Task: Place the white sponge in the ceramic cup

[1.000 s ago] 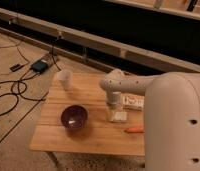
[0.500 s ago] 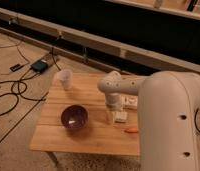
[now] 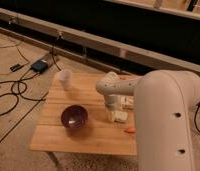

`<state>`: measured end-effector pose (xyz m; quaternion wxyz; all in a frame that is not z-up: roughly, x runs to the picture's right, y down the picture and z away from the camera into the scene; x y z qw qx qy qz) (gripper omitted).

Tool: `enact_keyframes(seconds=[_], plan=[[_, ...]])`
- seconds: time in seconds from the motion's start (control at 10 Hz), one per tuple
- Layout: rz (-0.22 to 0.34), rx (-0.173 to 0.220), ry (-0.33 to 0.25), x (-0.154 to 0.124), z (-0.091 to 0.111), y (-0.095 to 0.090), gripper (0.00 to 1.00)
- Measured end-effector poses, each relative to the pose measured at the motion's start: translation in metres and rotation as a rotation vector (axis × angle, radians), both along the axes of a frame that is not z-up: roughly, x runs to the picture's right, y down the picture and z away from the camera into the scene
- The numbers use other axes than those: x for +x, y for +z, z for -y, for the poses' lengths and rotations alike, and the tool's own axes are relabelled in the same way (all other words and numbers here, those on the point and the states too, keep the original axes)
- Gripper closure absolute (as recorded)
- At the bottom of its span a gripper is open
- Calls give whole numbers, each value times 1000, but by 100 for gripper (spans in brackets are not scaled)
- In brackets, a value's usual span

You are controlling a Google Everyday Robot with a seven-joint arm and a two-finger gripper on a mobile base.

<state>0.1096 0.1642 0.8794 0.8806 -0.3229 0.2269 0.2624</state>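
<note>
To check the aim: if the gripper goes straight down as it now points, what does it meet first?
Probably the sponge, which lies on the table right under the gripper, beside the bowl. The jaws are open. Whether there is a gap between gripper and sponge, I cannot tell.

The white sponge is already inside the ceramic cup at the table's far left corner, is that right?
No. The camera view shows the white sponge lying on the table, beneath the gripper; the ceramic cup does stand at the far left corner.
</note>
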Motion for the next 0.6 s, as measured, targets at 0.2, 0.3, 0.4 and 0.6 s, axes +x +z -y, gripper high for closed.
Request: enact_keyframes(seconds=[0.2,0.3,0.4,0.6], plan=[[-14,7,-5,0,-3,1,35],[-20,7,-8,0,-4,1,39],[-27,6,-8,0,-5,1,48],[-43,5,0,0,-5,-1,66]])
